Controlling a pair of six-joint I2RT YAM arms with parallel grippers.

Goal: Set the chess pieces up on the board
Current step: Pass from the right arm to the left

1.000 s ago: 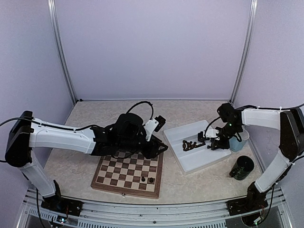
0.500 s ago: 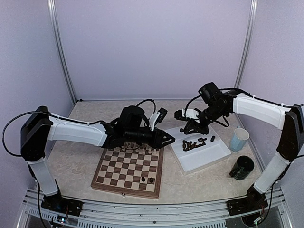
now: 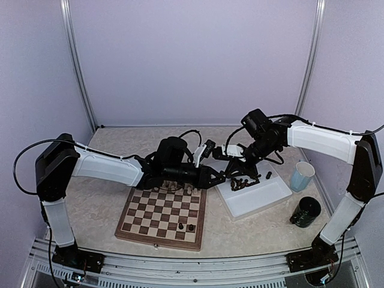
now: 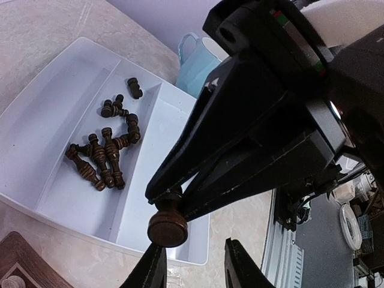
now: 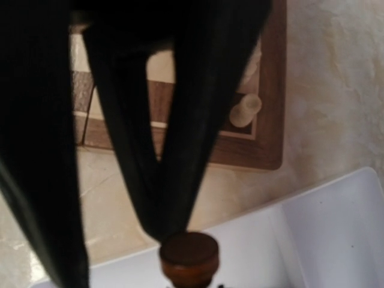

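Presently, over the white tray [image 4: 54, 108], right tool [image 4: 170, 201] pinches a dark chess piece [image 4: 168, 227]; left tool [image 4: 191, 264] stands spread.

Left end effector [image 4: 195, 267] parted, beside right end effector [image 4: 168, 201] pinched on a dark piece [image 4: 167, 225].

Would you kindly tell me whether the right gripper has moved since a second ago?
Yes. Seen from above, the right gripper, holding a dark chess piece, has swung left from beside the blue cup to the left end of the white tray.
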